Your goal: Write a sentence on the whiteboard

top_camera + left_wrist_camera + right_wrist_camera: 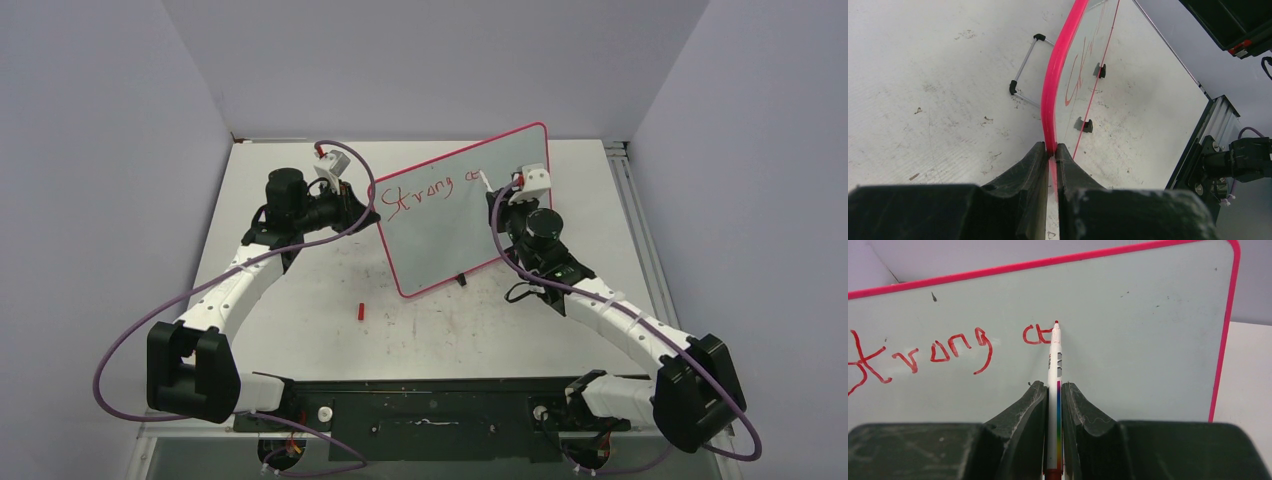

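Note:
The whiteboard [470,225], white with a pink-red rim, stands tilted on the table. The sentence [425,190] in red marker reads "Strong a" plus an unfinished stroke; it also shows in the right wrist view [938,352]. My left gripper [1052,150] is shut on the whiteboard's pink rim [1058,75] at its left edge. My right gripper [1054,387] is shut on a white marker [1054,390] with a rainbow stripe. Its red tip [1056,323] touches the whiteboard [1128,340] just right of the "a". In the top view my right gripper [515,190] is at the board's upper right.
A small red marker cap [360,311] lies on the scuffed white tabletop [300,320] in front of the board. The board's wire stand [1025,65] and black feet [1084,125] show in the left wrist view. Grey walls enclose the table.

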